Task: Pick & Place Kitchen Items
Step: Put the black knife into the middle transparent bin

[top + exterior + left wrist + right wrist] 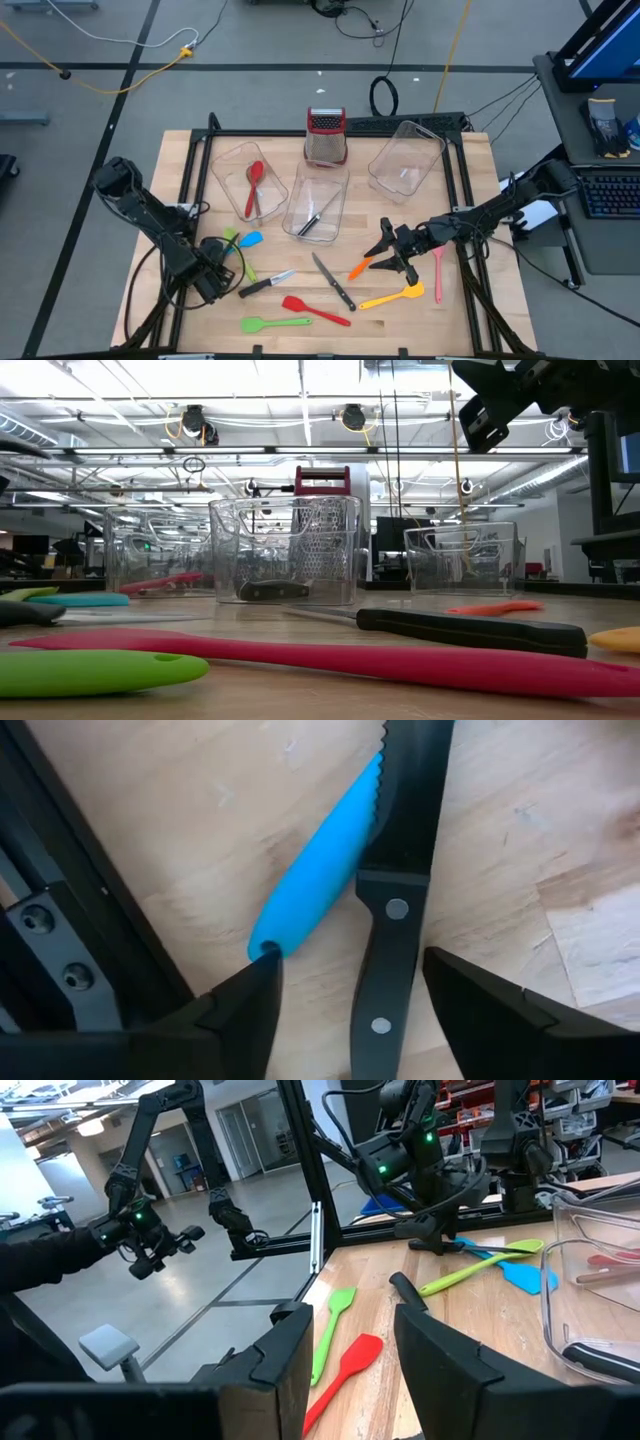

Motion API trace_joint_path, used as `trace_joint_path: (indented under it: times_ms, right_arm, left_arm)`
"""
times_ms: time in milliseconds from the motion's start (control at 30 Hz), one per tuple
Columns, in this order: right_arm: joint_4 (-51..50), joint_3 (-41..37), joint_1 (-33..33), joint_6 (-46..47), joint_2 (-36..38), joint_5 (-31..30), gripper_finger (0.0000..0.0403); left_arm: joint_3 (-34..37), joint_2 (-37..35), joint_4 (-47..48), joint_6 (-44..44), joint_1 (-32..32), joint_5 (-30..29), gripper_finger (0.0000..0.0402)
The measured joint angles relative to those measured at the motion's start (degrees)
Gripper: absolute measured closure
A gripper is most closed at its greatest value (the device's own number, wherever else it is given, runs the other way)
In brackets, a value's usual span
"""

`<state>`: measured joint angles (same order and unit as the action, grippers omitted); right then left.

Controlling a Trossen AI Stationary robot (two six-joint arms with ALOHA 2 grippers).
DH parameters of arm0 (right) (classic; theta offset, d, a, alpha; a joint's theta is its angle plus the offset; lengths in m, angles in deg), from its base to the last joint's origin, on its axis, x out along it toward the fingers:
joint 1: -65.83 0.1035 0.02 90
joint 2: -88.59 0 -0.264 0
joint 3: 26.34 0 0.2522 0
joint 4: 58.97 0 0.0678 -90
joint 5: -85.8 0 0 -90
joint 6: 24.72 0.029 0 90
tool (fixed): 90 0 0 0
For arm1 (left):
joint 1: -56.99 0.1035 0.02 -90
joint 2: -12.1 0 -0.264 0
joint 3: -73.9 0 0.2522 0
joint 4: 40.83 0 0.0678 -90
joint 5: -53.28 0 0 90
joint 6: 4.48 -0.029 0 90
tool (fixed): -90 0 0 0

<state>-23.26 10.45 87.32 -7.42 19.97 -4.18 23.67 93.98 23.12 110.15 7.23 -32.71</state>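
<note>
The left claw [350, 1010] is held open low over the wooden table [180, 170], its dark fingers set either side of a black riveted knife handle [385, 970] without gripping it; one fingertip touches the end of a smooth blue spatula [320, 885] lying against the serrated blade. The right claw [392, 250] is held partly open and empty above an orange utensil [359, 267]. Beside the steel box grater [325, 135], three clear plastic tubs are seen: one with a red spoon [253, 185], the middle with a knife [312, 222].
</note>
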Motion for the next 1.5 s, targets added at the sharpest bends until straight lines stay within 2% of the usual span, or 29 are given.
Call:
trace_joint_path:
  times_ms: [567, 867, 1200, 1300, 1500]
  right_arm:
    - [0.00, 0.00, -0.02, 0.02, 0.00, -0.20, 0.0268]
    - [0.00, 0.00, -0.01, 0.02, 0.00, -0.20, 0.0268]
    - [0.32, 0.02, 0.00, 0.00, 0.02, -0.20, 0.0268]
    - [0.44, 0.02, 0.00, 0.00, 0.02, -0.20, 0.0268]
    - [1.58, 0.02, 0.00, -0.79, 0.02, -0.20, 0.0268]
  left_arm:
    - [0.07, 0.11, -1.22, -0.60, -0.11, -0.90, 0.0351]
    - [-1.76, -0.04, 0.01, -1.62, -0.11, -1.33, 0.0354]
    - [-9.33, -0.15, 5.05, -2.58, -0.50, -4.83, 0.0354]
    - [-12.27, -0.17, 5.89, -4.12, -0.39, -9.35, 0.0354]
    - [-17.57, -0.22, 4.10, -10.58, 0.38, -24.19, 0.0354]
